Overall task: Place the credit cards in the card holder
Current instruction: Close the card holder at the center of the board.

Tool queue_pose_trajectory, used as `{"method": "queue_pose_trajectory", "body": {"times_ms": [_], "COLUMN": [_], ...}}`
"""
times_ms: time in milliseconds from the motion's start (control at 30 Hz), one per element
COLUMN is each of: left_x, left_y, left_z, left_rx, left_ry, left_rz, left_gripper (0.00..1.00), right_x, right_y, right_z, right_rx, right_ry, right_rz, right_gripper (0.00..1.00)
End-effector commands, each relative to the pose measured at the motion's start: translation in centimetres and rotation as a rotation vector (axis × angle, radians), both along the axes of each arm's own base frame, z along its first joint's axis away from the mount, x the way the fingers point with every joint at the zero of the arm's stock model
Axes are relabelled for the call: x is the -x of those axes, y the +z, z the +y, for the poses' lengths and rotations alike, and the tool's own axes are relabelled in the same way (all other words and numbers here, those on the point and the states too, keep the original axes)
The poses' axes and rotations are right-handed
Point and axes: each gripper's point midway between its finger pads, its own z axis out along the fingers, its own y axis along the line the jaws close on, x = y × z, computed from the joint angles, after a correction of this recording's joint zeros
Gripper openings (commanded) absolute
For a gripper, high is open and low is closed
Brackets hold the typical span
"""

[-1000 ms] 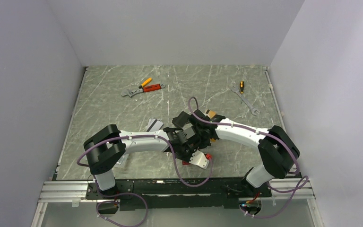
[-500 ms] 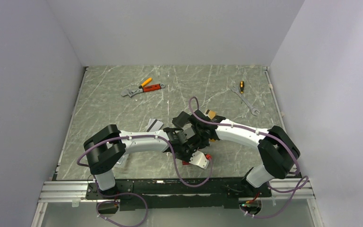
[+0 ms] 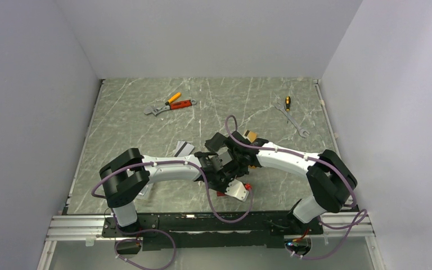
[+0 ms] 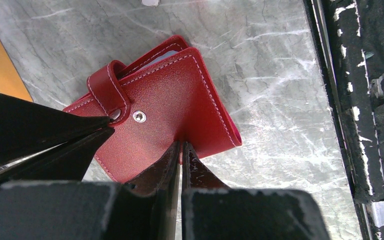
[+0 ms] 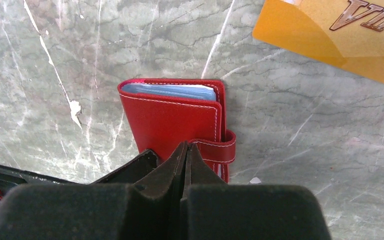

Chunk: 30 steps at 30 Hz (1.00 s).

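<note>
The grey-green marbled surface (image 3: 146, 129) carries, far left, a grey metal adjustable wrench (image 3: 153, 109) beside orange- and red-handled hand tools (image 3: 179, 102). Far right lie a silver open-ended spanner (image 3: 296, 122) and a small orange-black screwdriver (image 3: 287, 103).

1 red card holder (image 4: 165, 100) lies near 6 o'clock on the table (image 3: 129, 124). 2 credit cards show plainly: 1 orange-gold card (image 5: 340, 35) and 1 silver-white card (image 3: 184, 148), both close to the table's centre. 2 arms reach in, the left arm (image 3: 166, 169) and the right arm (image 3: 287, 156). At 11 o'clock sits a cluster of seemingly 3 tools: 1 grey wrench (image 3: 153, 110), 1 orange-handled tool (image 3: 174, 98) and 1 red-handled tool (image 3: 184, 103). They overlap, so that count is unsure. At 2 o'clock lie 2 more: 1 screwdriver (image 3: 287, 103) and 1 spanner (image 3: 296, 121).
</note>
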Motion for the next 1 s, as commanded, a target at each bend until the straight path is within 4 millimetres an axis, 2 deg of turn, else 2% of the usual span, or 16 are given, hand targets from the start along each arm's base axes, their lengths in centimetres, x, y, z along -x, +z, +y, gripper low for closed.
{"method": "queue_pose_trajectory", "body": {"times_ms": [0,300,500,600,767,867,967], "left_x": [2.4,2.3,2.2,2.1,1.7,1.1,-0.5], "left_y": [-0.6,-0.6,-0.5,-0.5,-0.5,-0.1,1.5], "left_z": [1.1,1.0,1.1,1.1,1.3,1.2,1.1], "left_rx": [-0.039,-0.041,-0.04,-0.04,-0.042,-0.02,0.048], "left_ry": [-0.036,-0.036,-0.034,-0.032,-0.023,-0.003,0.052], "left_rz": [0.089,0.086,0.08,0.073,0.053,0.017,-0.064], "left_gripper": [0.09,0.09,0.09,0.09,0.09,0.1,0.15], "right_x": [1.6,2.4,3.0,3.3,3.6,3.7,4.0], "right_y": [-0.9,-1.9,-2.7,-3.0,-2.4,-2.3,-3.0], "right_z": [-0.6,0.0,-0.4,-1.2,-2.1,-1.9,-2.0], "right_rx": [0.064,0.096,0.123,0.166,0.162,0.126,0.118], "right_ry": [0.034,0.08,0.087,0.085,0.057,0.046,0.038], "right_rz": [0.021,0.055,0.077,0.078,0.044,0.033,0.041], "right_gripper": [0.0,0.0,0.0,0.0,0.0,0.0,0.0]}}
